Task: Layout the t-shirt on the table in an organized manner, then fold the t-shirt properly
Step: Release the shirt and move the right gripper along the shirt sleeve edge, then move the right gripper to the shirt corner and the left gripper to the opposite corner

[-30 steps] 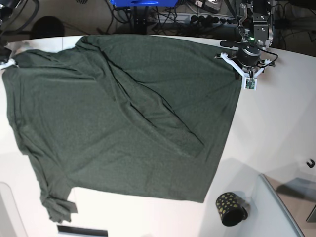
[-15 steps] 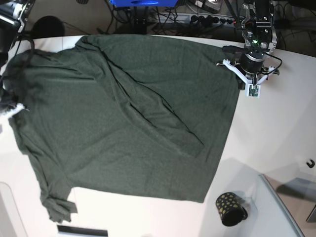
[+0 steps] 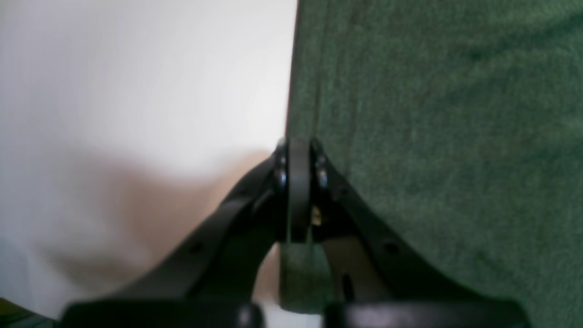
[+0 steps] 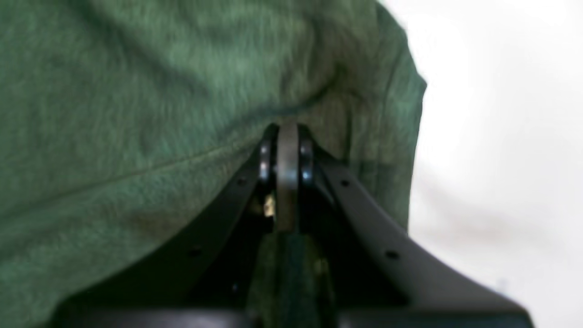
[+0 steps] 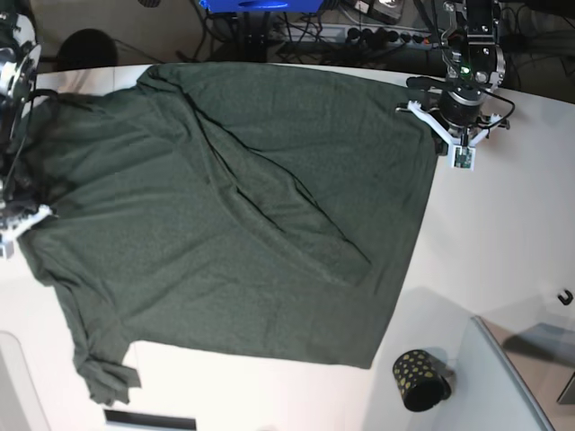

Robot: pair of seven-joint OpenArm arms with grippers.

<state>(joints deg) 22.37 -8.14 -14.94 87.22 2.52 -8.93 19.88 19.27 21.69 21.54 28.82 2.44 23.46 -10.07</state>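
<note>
- Since a second ago the right gripper (image 5: pixel 11 220) has dragged its corner of the t-shirt (image 5: pixel 234 224) down the table's left side, from up near the far edge to about mid-height, so that side of the cloth now sits lower and looks more stretched out. The left gripper (image 5: pixel 460 148) barely shifted, just nudged a touch toward the far right.
- Biggest thing is the table (image 5: pixel 503 242), smooth white, with a curved far edge and a tangle of cables and a power strip (image 5: pixel 377 36) behind it.
- Dark green t-shirt is spread over most of the table's left and middle, still pretty rumpled: long diagonal creases run from top left down toward the middle, and a bunched sleeve sits at the lower left corner.
- Left gripper is pinched closed on the shirt's hem at the far right corner; the left wrist view shows its fingertips (image 3: pixel 298 182) together right on the fabric edge, white table beside it.
- Right gripper is also clamped on the shirt, with green fabric draped over and around it in the right wrist view (image 4: pixel 288 173).
- Small black cup with gold dots (image 5: pixel 420 379) lies tipped on its side near the front right, well apart from the shirt. Can't tell if anything's in it.
</note>
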